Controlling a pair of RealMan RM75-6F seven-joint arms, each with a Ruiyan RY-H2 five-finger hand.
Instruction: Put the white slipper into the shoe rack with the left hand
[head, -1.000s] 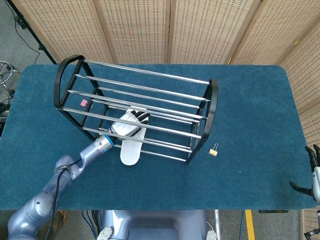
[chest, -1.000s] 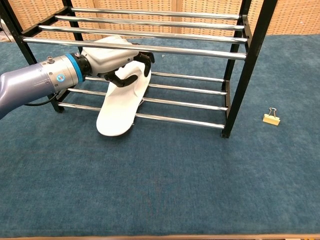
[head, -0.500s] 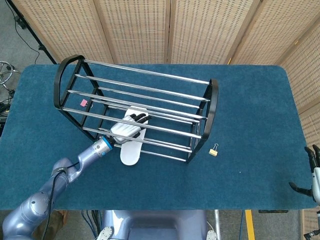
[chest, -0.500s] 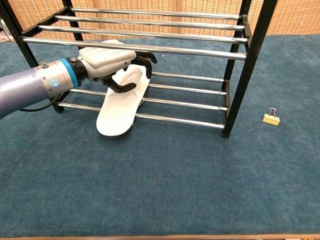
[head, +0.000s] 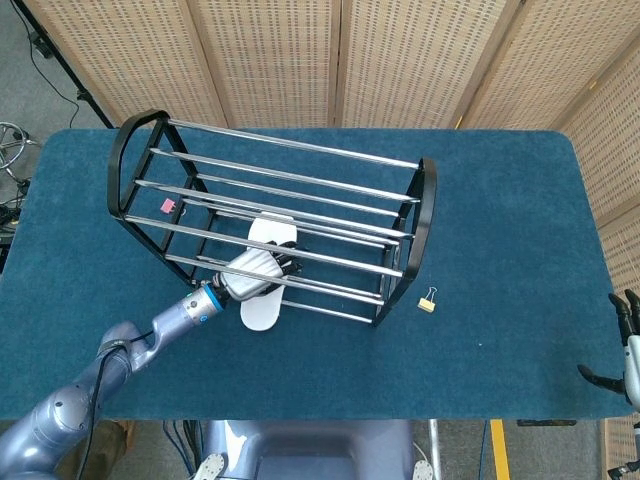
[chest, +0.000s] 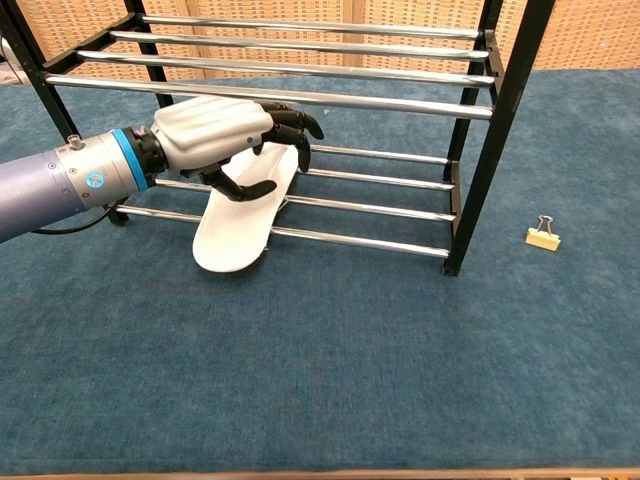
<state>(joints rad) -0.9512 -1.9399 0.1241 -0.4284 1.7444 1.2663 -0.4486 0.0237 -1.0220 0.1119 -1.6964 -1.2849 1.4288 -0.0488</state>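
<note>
Chrome bars and black end frames made up the two-tier metal shoe rack (head: 414, 222) (chest: 500, 105), which stood on the blue carpeted table (head: 500, 330) (chest: 350, 380) and served as my reference for everything else. My left hand (head: 255, 274) (chest: 222, 133), white-backed with black fingers (chest: 297, 122), reached in at the rack's front, between its upper and lower bars, and hovered just over the flat white slipper (head: 262, 310) (chest: 238, 228). Its fingers were curled downward and spread, its thumb arched above the slipper's middle, and from the chest view they held nothing; whether a fingertip brushed the slipper I could not tell. The slipper lay along the rack's lower tier, its far end resting across the lower chrome bars and its near end jutting out past the front bar, toward the table. My left forearm (head: 150, 340) (chest: 60, 185), grey with a blue ring at the wrist, ran out from the rack's front left side. A small pink tag (head: 167, 206) sat inside the rack near its left end frame. A small gold-coloured binder clip (head: 428, 301) (chest: 542, 236) lay on the table just beyond the rack's right end frame. My right hand (head: 627, 350) showed only at the table's far right edge, well apart from the rack, its dark fingers spread and holding nothing.
</note>
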